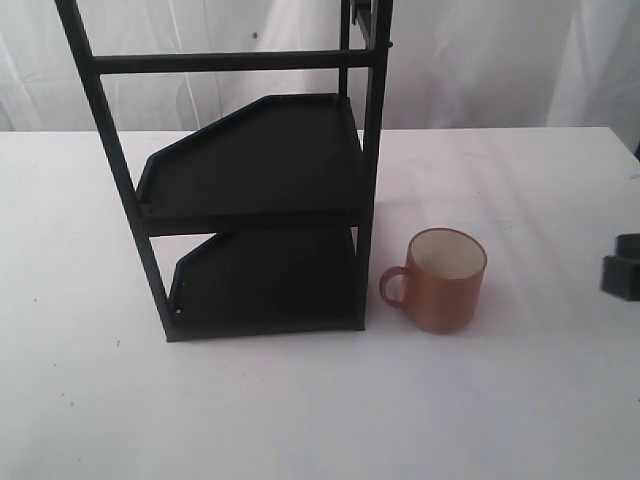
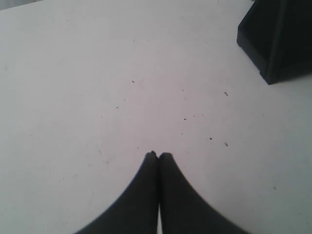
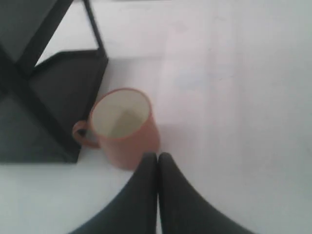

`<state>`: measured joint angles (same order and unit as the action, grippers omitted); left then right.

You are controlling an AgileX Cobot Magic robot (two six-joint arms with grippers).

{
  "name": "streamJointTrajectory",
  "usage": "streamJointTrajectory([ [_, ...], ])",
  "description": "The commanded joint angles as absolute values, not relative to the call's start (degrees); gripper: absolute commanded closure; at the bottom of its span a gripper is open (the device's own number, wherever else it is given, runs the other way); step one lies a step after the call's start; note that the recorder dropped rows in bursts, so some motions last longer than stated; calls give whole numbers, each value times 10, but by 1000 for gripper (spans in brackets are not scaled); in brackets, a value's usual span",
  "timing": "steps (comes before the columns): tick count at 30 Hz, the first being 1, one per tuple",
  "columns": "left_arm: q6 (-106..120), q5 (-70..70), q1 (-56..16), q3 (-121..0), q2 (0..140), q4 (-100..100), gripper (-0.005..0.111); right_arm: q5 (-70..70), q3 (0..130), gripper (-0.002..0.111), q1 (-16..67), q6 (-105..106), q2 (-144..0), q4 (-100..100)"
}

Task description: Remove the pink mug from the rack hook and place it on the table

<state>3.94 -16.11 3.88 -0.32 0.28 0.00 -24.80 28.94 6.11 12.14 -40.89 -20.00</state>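
Observation:
The pink mug [image 1: 440, 282] stands upright on the white table [image 1: 520, 390], just right of the black rack [image 1: 260, 190], handle toward the rack. Its cream inside shows in the right wrist view too, pink mug [image 3: 124, 126]. My right gripper [image 3: 157, 156] is shut and empty, its tips well away from the mug and holding nothing. Only a dark piece of the right arm [image 1: 622, 275] shows at the exterior view's right edge. My left gripper [image 2: 158, 156] is shut over bare table [image 2: 97, 87], empty. The rack hook is above the exterior view's top edge, out of view.
The rack has two angled black shelves, upper shelf [image 1: 255, 165] and lower shelf [image 1: 265, 285], with a crossbar [image 1: 230, 62] above. A rack corner [image 2: 275, 41] appears in the left wrist view. A white curtain [image 1: 480, 60] hangs behind the table.

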Motion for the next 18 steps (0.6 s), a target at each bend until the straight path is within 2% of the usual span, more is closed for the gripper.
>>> streamJointTrajectory([
  [1,38,-160,39,0,0,0,107,-237,292,108,9,128,-353,-196],
  [10,38,-160,39,0,0,0,107,-239,291,108,3,128,-310,-174],
  [18,38,-160,39,0,0,0,107,-258,273,108,-7,115,-138,112],
])
